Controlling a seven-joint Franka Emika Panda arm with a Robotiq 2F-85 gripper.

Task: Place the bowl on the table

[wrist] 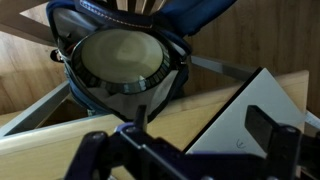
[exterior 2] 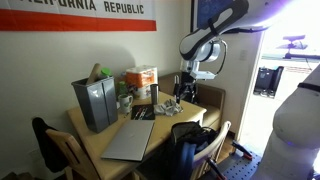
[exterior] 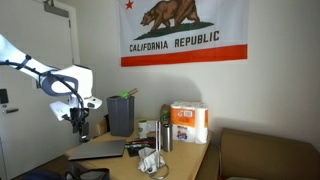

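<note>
The bowl (wrist: 120, 58) is round, dark at the rim and paler inside. It lies in an open blue bag (wrist: 150, 90) beyond the edge of the tan wooden table (wrist: 100, 135), as seen in the wrist view. My gripper (wrist: 200, 125) is open and empty, held above the table edge and the bag, apart from the bowl. In both exterior views the gripper (exterior: 80, 118) (exterior 2: 188, 92) hangs over the table's end (exterior: 185, 155) (exterior 2: 165, 128). I cannot make out the bowl in the exterior views.
A closed grey laptop (exterior 2: 130, 140) (wrist: 255, 110) lies on the table under the gripper's side. A grey bin (exterior 2: 95, 100), a paper-towel pack (exterior: 188, 122), a steel cup (exterior: 166, 138) and small items stand further back. A brown couch (exterior: 265, 155) is beside the table.
</note>
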